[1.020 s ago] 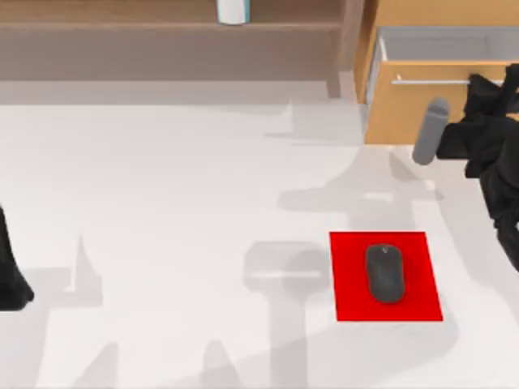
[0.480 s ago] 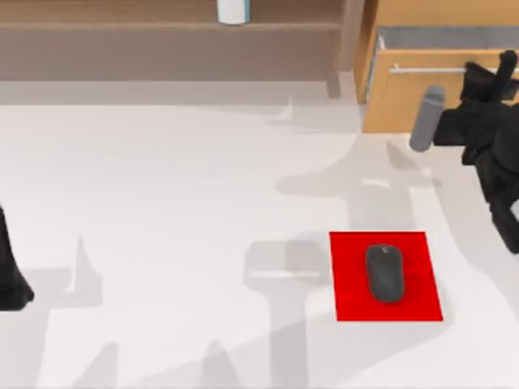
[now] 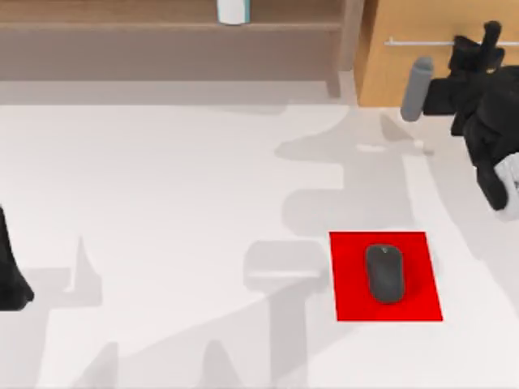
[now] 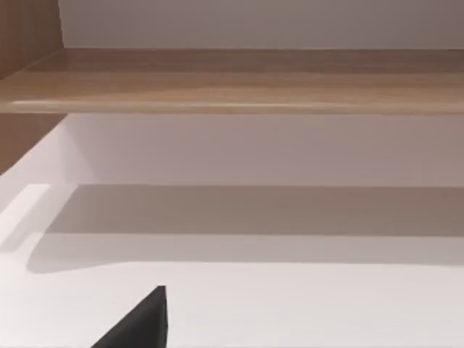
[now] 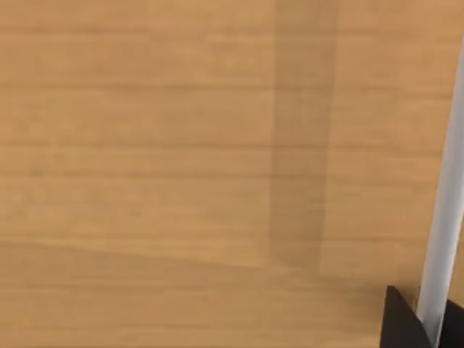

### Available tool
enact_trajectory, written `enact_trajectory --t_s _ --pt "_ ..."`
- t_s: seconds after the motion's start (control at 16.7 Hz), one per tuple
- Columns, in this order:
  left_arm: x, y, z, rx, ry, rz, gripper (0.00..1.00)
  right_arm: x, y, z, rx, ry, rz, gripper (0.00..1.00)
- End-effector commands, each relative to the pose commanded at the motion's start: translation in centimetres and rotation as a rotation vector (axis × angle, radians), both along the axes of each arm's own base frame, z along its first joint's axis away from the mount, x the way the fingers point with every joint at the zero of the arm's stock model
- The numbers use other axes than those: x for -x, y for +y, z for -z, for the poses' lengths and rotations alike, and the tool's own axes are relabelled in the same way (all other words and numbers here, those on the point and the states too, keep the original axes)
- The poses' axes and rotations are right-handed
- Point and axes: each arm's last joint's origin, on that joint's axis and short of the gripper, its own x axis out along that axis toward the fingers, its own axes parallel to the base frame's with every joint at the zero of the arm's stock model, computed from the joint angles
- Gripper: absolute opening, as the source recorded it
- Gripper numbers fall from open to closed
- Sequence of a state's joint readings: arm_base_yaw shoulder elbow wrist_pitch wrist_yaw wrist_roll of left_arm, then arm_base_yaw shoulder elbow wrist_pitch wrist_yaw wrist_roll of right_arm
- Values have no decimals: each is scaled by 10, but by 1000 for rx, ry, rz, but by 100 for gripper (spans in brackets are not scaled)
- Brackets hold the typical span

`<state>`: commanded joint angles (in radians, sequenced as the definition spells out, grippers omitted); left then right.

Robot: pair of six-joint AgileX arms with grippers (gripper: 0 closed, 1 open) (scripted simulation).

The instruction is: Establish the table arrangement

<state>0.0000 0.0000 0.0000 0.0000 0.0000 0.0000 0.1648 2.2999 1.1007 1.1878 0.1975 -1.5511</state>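
The white table spreads across the top view. On its right part lies a red mat with a dark mouse on it. At the back right, the wooden drawer sits pushed in, flush with the unit. My right gripper is at the drawer's silver handle. In the right wrist view the handle runs between dark fingertips against the drawer front, so my right gripper is shut on it. My left arm is parked at the table's left edge.
A light wooden shelf runs along the back, with a white cup standing on it. The left wrist view faces that shelf board over bare tabletop. A grey cylindrical part sticks out from my right arm.
My right gripper has moved toward the back with the handle, and the drawer has slid from open to fully shut. The left arm, mat and mouse have not moved.
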Motion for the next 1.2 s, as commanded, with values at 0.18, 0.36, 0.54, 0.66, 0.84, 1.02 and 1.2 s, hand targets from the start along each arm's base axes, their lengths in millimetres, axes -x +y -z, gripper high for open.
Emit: enact_trajectory --t_s 0.18,0.36,0.54,0.66,0.84,1.02,1.2 --pt "0 0 0 0 0 0 100 -1 0 0 0 1 0 0" --pt "0 0 0 0 0 0 100 -1 0 0 0 1 0 15" --pt "0 0 0 0 0 0 100 -1 0 0 0 1 0 38" --pt "0 0 0 0 0 0 100 -1 0 0 0 1 0 53" --pt "0 0 0 0 0 0 100 -1 0 0 0 1 0 75" --pt "0 0 0 0 0 0 100 -1 0 0 0 1 0 98" --pt "0 0 0 0 0 0 100 -1 0 0 0 1 0 100"
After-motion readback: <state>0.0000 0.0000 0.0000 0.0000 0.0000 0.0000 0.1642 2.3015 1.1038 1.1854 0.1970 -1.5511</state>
